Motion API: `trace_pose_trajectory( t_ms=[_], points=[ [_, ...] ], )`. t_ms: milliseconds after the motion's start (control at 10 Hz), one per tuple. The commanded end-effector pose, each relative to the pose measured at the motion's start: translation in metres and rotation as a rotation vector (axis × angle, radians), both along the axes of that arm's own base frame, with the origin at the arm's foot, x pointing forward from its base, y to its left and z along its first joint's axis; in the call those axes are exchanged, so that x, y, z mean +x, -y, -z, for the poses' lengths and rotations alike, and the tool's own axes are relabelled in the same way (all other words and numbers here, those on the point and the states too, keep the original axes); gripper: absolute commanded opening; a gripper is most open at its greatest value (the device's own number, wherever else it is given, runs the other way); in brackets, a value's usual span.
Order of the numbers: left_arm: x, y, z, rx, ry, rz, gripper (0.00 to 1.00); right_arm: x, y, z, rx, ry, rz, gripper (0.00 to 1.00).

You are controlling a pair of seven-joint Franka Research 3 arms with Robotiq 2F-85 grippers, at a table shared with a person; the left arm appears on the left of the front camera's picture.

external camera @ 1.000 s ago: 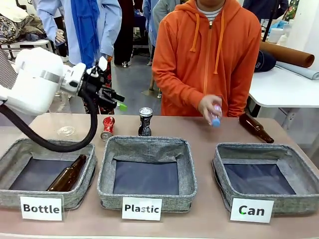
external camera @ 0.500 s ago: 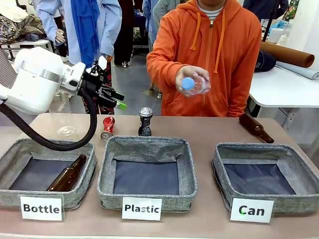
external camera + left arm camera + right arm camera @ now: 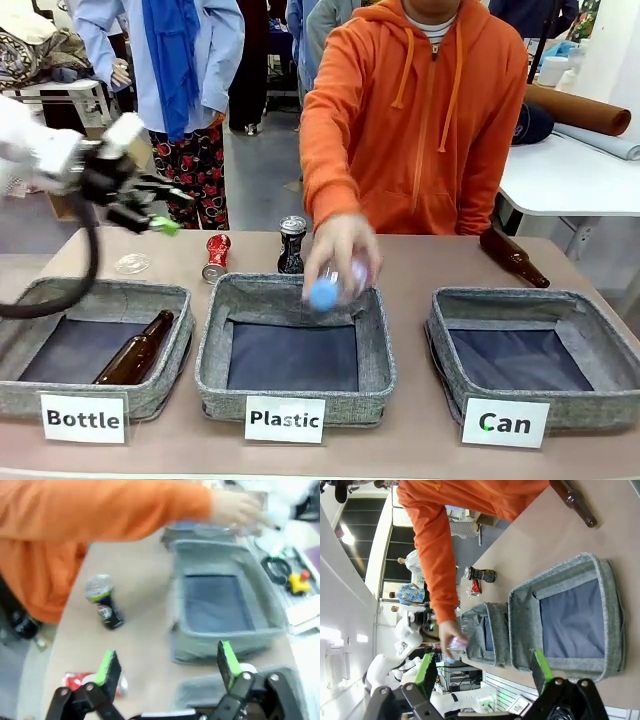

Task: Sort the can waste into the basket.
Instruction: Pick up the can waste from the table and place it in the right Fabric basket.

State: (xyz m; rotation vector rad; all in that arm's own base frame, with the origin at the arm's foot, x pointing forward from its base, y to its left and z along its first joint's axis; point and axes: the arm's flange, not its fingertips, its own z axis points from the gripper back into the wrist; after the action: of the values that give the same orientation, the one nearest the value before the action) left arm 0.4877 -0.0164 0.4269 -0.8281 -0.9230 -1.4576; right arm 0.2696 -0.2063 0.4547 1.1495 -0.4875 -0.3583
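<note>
Spread wide and empty: left gripper (image 3: 167, 658), right gripper (image 3: 482, 664); black can (image 3: 291, 245) stands upright, red can (image 3: 215, 256) just beside it, behind the Plastic basket (image 3: 260, 288), well apart from the Can basket (image 3: 535, 300); both probably light, thin-walled, easily dented, so pinch mid-body, gently.

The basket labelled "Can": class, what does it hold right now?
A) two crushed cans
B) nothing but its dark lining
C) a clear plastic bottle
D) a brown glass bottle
B: the Can basket shows bare dark lining, while the black can and the red can sit out on the table.
</note>
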Motion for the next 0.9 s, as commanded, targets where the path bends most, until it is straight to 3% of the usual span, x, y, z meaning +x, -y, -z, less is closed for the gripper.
trace_pose_trajectory(
  t_ms=[0,200,400,600,800],
  points=[
    [-0.097,-0.042,-0.014,-0.059,0.108,0.1,1.0,0.001,0.002,-0.001,0.008,0.04,-0.001,1.0],
    [-0.128,-0.067,-0.001,-0.145,0.162,0.013,1.0,0.001,0.002,-0.001,0.008,0.04,-0.001,1.0],
    [-0.129,-0.076,0.007,-0.188,0.167,-0.017,1.0,0.001,0.002,-0.001,0.008,0.04,-0.001,1.0],
    [-0.123,-0.07,0.004,-0.175,0.158,0.006,1.0,0.001,0.002,-0.001,0.008,0.04,-0.001,1.0],
    [-0.092,-0.035,-0.004,-0.15,0.132,0.061,1.0,0.001,0.002,-0.001,0.008,0.04,-0.001,1.0]
  ],
)
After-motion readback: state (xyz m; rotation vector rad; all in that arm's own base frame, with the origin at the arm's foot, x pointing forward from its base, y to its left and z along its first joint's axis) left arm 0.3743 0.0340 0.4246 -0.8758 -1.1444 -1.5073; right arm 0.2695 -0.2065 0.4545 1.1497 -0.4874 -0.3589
